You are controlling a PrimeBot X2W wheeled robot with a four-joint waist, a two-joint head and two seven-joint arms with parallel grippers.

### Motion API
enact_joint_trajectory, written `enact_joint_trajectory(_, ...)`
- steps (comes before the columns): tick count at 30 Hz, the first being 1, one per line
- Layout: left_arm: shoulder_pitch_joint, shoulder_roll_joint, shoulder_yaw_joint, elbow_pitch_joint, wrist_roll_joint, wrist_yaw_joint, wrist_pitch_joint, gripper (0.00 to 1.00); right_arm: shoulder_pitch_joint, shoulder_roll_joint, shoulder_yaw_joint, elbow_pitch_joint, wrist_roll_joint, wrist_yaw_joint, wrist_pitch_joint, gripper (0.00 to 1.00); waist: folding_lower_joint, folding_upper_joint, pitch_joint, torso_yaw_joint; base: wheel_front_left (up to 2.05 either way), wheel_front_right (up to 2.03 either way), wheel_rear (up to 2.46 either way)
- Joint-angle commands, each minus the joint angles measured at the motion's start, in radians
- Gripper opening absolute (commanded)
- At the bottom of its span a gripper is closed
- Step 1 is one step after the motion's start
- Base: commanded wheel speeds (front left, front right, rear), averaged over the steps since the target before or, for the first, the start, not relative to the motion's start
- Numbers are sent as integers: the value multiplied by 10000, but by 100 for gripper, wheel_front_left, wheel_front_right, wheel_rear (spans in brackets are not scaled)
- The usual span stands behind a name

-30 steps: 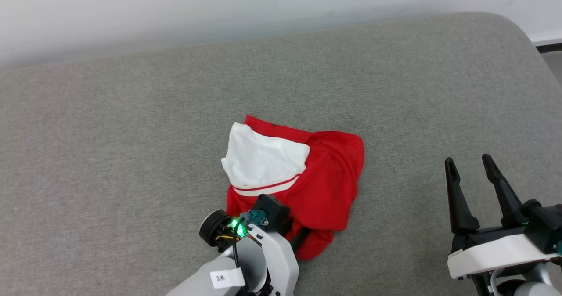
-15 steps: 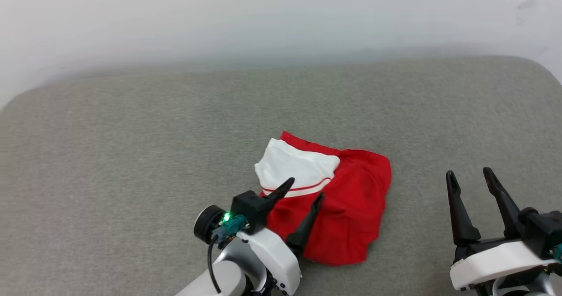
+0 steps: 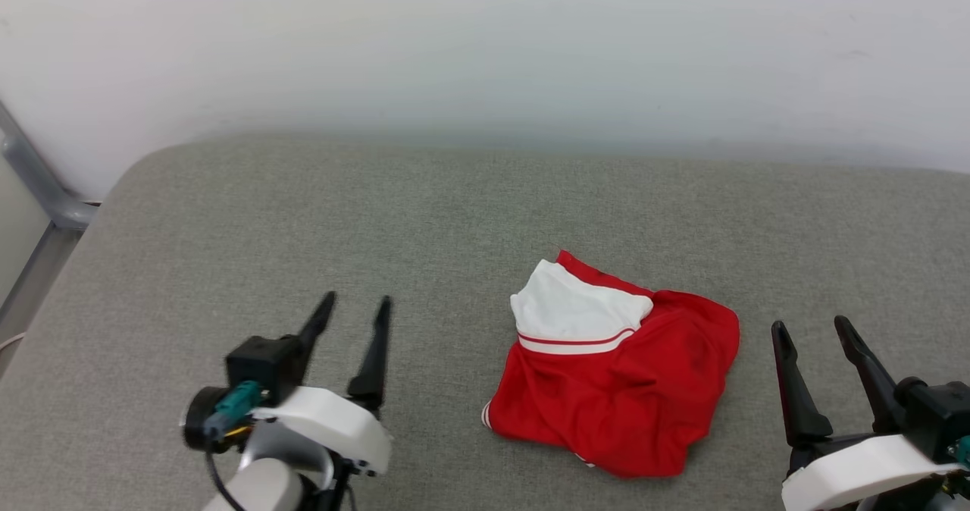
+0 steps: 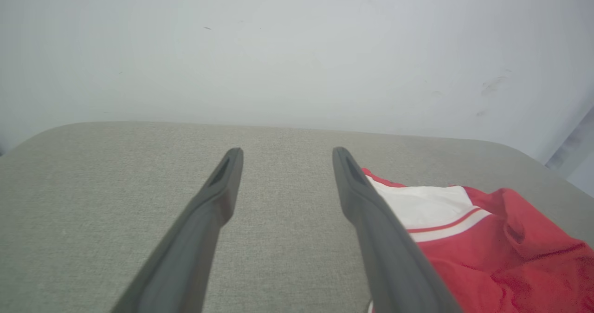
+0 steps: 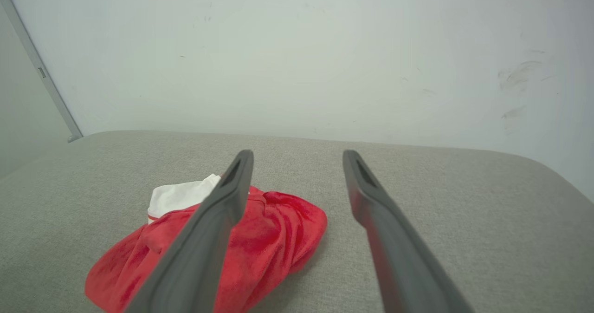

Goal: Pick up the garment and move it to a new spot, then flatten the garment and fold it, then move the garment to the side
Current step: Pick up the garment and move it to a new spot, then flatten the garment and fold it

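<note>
The garment (image 3: pixel 617 386) lies crumpled in a heap on the grey cushioned surface (image 3: pixel 455 215), red with one white sleeve and its striped trim on top; letters and number are hidden. My left gripper (image 3: pixel 356 306) stands open to the left of the heap, apart from it, holding nothing. In the left wrist view the garment (image 4: pixel 487 238) lies to the right of the right finger. My right gripper (image 3: pixel 811 329) is open to the right of the heap, also empty. In the right wrist view the garment (image 5: pixel 274 238) sits lower left, partly behind the left finger.
A pale wall (image 3: pixel 485 48) rises behind the surface. A grey metal rail (image 3: pixel 38 185) runs along the far left edge. The surface's rounded back left corner (image 3: pixel 144 162) is near the left arm.
The left gripper has let go of the garment and drawn back to the left. The camera has tilted up and turned left, shifting the whole picture. The garment lies slumped and flatter.
</note>
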Motion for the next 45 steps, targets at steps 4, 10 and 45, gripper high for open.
enact_joint_trajectory(4,449,447,576,-396,95,167,-70,100,220,9,-80,42,73,-7,36,100,0,-1,-95,97,0,0,0)
enact_joint_trajectory(10,1091,870,959,-1039,233,312,-84,100,499,9,-295,88,302,-7,102,100,0,-1,-261,77,0,0,0)
enact_joint_trajectory(45,-2051,438,-376,170,-1028,-1758,3693,100,114,9,185,-142,286,-7,49,100,0,-1,818,-1437,0,0,0)
